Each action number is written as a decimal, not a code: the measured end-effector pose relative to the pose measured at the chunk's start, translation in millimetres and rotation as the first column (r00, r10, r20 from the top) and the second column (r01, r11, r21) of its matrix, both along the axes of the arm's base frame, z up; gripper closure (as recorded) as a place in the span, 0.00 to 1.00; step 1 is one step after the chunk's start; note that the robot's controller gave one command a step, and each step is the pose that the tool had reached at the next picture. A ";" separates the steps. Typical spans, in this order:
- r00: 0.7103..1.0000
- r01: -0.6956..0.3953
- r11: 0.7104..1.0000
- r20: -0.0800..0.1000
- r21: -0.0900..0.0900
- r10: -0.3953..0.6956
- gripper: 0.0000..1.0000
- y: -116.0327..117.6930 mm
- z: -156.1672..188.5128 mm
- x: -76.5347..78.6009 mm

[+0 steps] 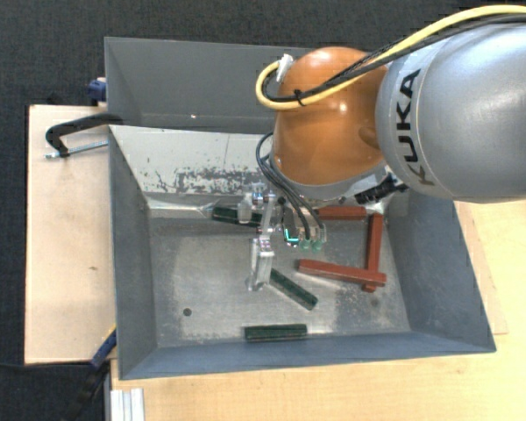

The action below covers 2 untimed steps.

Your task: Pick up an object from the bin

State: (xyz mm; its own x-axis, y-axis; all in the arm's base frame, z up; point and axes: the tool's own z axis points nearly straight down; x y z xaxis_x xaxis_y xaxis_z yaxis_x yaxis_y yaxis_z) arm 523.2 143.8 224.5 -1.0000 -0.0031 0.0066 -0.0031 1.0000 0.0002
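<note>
Silver metal gripper (262,270), open or closed I cannot tell, hangs mid-frame in the grey bin (131,261), just left of a dark green bar (294,290) and red bars (344,274).

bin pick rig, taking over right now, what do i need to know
Gripper: low over the middle of the bin, right beside the upper left end of a tilted dark green bar. No hold can be seen.
Other things: a second dark green bar lies flat by the near wall; red-brown strips form an L to the right.
Done: the arm is down in the bin.
Left: grasp one thing, probably the tilted bar, and lift it out.
</note>
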 end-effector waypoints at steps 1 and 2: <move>1.000 0.002 1.000 0.008 0.001 -0.002 0.00 -0.8 4.2 1.8; 0.996 0.090 0.996 0.011 0.002 -0.090 0.00 -28.7 -51.1 7.9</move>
State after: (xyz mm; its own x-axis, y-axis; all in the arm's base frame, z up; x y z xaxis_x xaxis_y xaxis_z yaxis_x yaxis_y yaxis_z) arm 531.0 115.1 173.3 -0.9962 0.0865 -0.0042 0.0865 0.9962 0.0025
